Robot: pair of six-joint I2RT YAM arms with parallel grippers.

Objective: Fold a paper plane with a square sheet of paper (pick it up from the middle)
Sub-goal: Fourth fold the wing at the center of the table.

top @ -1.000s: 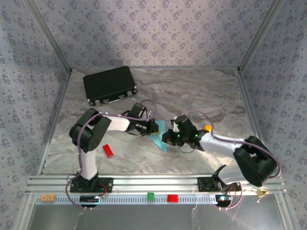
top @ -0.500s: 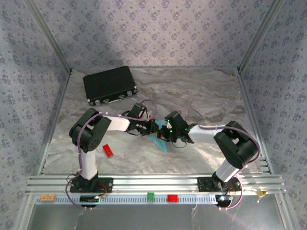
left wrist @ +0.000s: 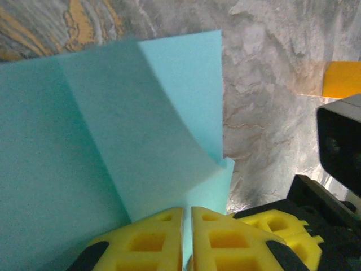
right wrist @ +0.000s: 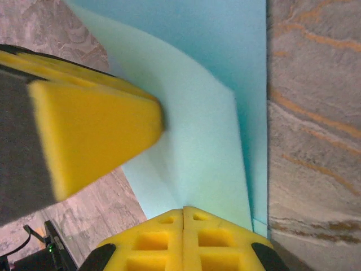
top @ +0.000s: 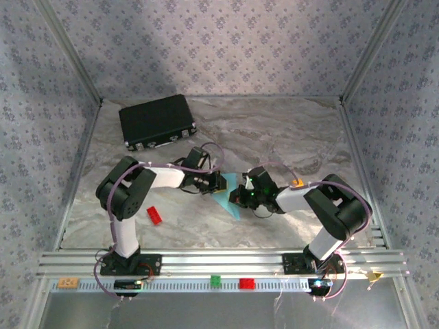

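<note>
Two grippers close in on a light-blue square sheet of paper (left wrist: 84, 141), partly folded, on a marbled table (top: 288, 130). The left gripper (left wrist: 186, 226) has its fingers pressed almost together, with a raised flap of the sheet running in between them. Just to its right, the right gripper (right wrist: 183, 226) pinches the same flap, fingers tight together. The rest of the sheet spreads flat ahead of both.

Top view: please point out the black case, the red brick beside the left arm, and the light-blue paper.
black case (top: 158, 121), top view, middle of its lid.
red brick (top: 153, 215), top view, its upper face.
light-blue paper (top: 230, 203), top view, its bare lower corner.
</note>
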